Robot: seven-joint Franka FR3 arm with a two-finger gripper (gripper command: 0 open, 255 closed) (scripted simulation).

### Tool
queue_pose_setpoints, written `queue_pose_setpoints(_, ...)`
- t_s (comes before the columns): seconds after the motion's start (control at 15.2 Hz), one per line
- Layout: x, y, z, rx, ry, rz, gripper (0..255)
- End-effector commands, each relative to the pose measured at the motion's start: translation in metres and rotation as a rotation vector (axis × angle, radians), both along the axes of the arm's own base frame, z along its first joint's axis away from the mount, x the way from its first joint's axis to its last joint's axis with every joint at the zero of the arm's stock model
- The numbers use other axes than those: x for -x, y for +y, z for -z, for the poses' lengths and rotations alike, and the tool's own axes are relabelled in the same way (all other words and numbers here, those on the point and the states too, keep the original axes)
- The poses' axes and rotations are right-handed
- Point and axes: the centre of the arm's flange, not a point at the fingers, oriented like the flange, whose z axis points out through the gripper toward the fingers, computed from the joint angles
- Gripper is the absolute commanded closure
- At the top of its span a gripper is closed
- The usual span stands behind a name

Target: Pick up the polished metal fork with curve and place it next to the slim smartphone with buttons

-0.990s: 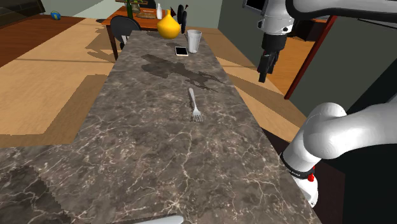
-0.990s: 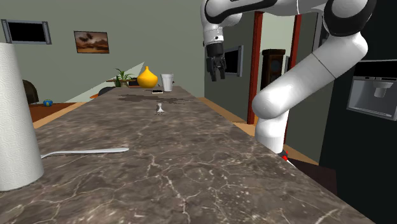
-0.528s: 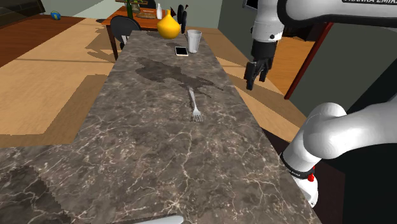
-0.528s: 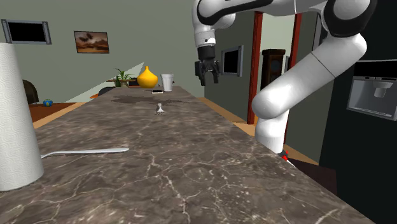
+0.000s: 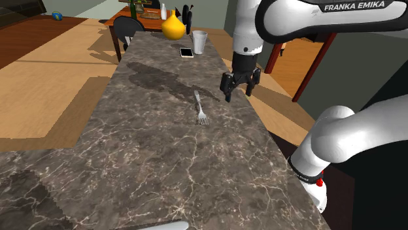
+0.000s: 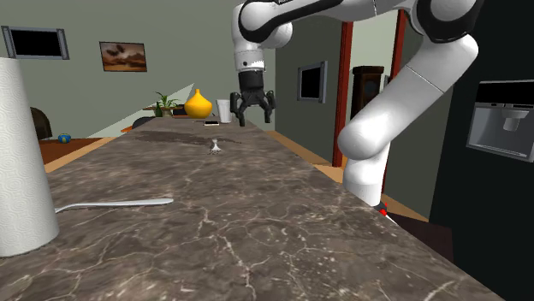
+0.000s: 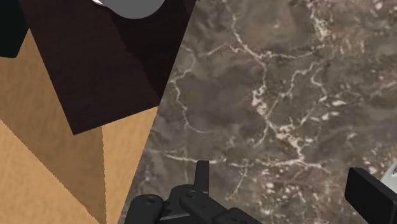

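Note:
A silvery metal fork (image 5: 200, 110) lies flat along the middle of the dark marble counter (image 5: 157, 163), tines toward the near end; from the second exterior view the fork (image 6: 216, 147) looks small. The slim smartphone (image 5: 187, 52) rests at the counter's far end beside a white cup (image 5: 199, 42); the phone (image 6: 211, 123) also shows flat in the second exterior view. My black gripper (image 5: 239, 92) hangs open and empty above the counter, right of the fork's handle in the shoulder view. In the wrist view the fingers (image 7: 202, 175) stand wide apart over bare marble (image 7: 267, 95).
A yellow vase (image 5: 173, 27) stands behind the phone. A white paper roll (image 6: 19, 154) and a long pale utensil (image 6: 115, 203) occupy the near end. The counter's edge (image 7: 159, 146) runs just beside the gripper, with wooden floor (image 7: 38, 165) below.
The arm has swung from beyond the counter's right edge leftward and down, bringing the gripper over the counter near the fork. The fingers stayed open. The fork has not moved.

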Motion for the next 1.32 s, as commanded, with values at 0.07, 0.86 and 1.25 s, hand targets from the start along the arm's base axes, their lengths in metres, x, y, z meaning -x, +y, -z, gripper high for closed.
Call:
queue_pose_setpoints(0.07, -0.016, 0.033, 0.006, -0.002, -0.013, 0.107, 0)
queue_pose_setpoints(0.86, -0.072, 0.095, 0.053, -0.003, -0.042, 0.341, 0)
queue_pose_setpoints(1.25, -0.071, 0.095, 0.066, -0.003, -0.042, 0.341, 0)
